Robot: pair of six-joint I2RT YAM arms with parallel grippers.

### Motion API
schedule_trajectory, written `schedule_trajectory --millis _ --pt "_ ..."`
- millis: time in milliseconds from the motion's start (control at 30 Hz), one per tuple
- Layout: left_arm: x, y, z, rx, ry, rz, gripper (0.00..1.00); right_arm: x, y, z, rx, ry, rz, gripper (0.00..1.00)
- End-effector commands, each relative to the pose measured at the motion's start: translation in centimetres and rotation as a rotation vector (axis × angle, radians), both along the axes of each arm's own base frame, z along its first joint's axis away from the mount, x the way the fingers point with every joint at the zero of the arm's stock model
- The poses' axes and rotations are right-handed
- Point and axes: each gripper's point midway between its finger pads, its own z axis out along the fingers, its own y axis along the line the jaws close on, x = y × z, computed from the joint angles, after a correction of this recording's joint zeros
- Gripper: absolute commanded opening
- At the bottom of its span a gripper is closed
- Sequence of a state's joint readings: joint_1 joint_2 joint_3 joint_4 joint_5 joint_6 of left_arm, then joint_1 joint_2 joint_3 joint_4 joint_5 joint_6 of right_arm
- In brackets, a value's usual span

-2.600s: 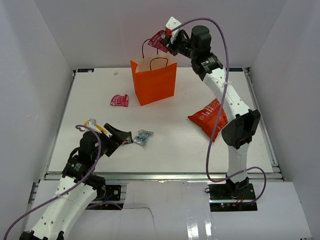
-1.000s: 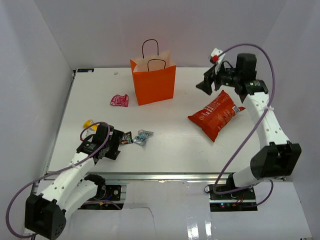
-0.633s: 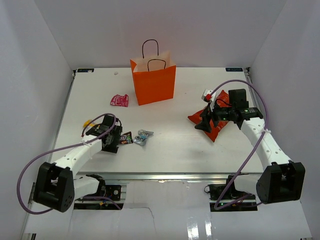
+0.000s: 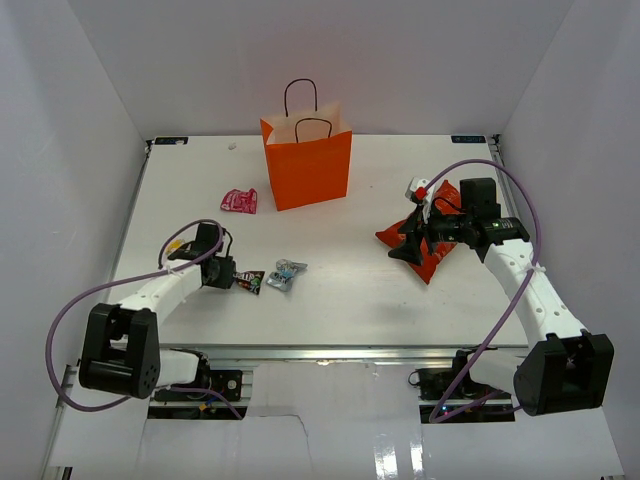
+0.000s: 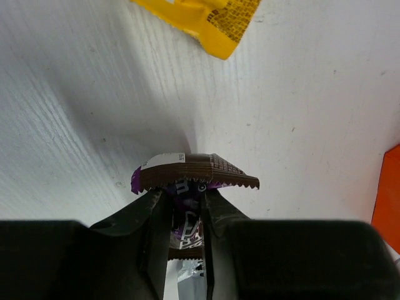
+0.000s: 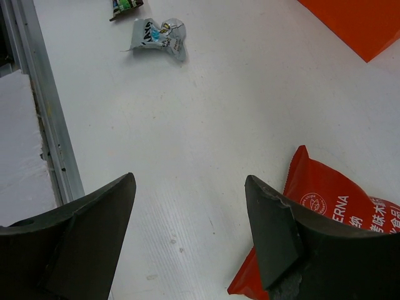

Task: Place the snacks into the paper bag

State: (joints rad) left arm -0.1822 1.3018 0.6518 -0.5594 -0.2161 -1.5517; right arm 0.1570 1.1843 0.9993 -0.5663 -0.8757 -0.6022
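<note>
My left gripper point(image 4: 235, 279) point(image 5: 183, 201) is shut on the dark purple packet point(image 4: 251, 281) point(image 5: 194, 173), which rests on the table. A yellow packet point(image 4: 177, 243) point(image 5: 209, 15) lies just behind that arm. The silver-blue packet point(image 4: 287, 273) point(image 6: 159, 34) sits right of the purple one. A pink packet point(image 4: 239, 201) lies left of the upright orange paper bag point(image 4: 308, 165). My right gripper point(image 4: 405, 247) point(image 6: 190, 178) is open, well above the near-left corner of the red chip bag point(image 4: 432, 238) point(image 6: 340, 206), holding nothing.
The orange bag stands at the back centre with its black handles point(image 4: 303, 96) up. A metal rail point(image 6: 44, 119) runs along the table's near edge. White walls close in the left, right and back sides.
My left gripper has shut on the dark purple packet. The right arm, which held a pink packet over the bag, has let it go and dropped towards the chip bag's corner.
</note>
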Motion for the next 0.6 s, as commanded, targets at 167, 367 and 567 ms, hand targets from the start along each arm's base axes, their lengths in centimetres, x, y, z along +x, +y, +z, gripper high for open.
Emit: schedule_trajectory --millis 167,367,567 --pt "4.7 -0.6 9.1 0.089 -0.295 -0.222 0.22 0.2 0.3 1.5 0.036 -0.038 0.011 0.77" --pt "8.5 -1.3 19.4 0.209 -0.599 -0.373 0.18 0.4 0.3 1.6 0.036 -0.046 0.01 0.77" --pt "13.2 -2.5 31.2 0.265 -0.873 -0.419 0.16 0.3 0.4 1.7 0.042 -0.048 0.009 0.77"
